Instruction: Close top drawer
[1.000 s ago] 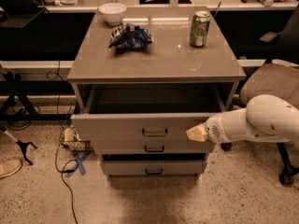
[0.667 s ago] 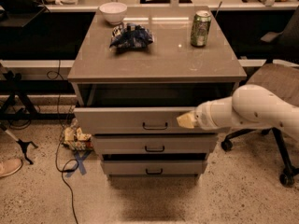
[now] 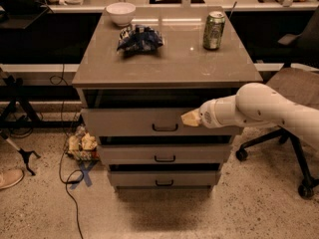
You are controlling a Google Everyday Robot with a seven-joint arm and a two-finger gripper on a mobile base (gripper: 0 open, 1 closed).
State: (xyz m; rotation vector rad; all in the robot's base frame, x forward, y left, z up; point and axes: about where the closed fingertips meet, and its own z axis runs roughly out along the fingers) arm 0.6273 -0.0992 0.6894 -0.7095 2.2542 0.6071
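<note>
The top drawer (image 3: 129, 121) of the grey-beige cabinet has a flat front with a small dark bail handle (image 3: 165, 128) at its centre. It stands about half open, with a dark gap under the cabinet top. My gripper (image 3: 191, 118), at the end of the white arm coming in from the right, rests against the drawer front just right of the handle.
Two slimmer drawers (image 3: 163, 154) sit below. On the cabinet top (image 3: 164, 59) stand a white bowl (image 3: 120, 13), a blue snack bag (image 3: 139, 38) and a green can (image 3: 214, 30). An office chair (image 3: 294, 88) is at the right. Cables and a crumpled bag (image 3: 82, 144) lie on the floor at the left.
The top drawer has slid inward, from well open to about half open. My gripper has moved with it along the front toward the handle.
</note>
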